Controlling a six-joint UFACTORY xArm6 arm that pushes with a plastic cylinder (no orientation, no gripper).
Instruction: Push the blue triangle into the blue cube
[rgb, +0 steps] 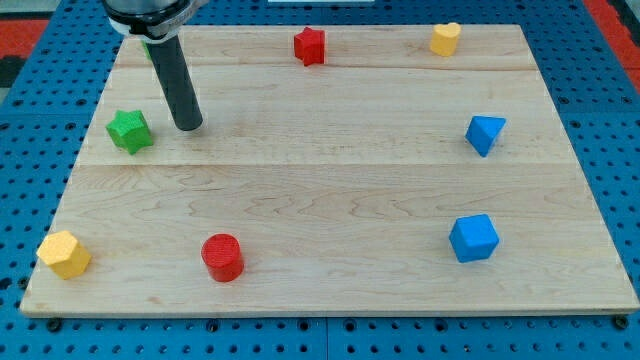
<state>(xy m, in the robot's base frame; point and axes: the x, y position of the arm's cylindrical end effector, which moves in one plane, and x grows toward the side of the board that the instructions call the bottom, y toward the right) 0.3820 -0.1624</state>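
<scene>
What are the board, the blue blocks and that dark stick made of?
The board looks like pale, unvarnished wood: grain lines and plank seams show. The blue triangle and blue cube seem to be matte plastic or painted wood; their flat, even colour leaves it open. My tip ends a smooth dark rod, probably plastic or metal.

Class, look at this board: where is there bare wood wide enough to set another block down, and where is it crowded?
The middle is bare, bordered by the red star above, red cylinder below, and blue triangle and blue cube at the view's right. It is tightest at the view's left, where my tip stands just right of the green star.
</scene>
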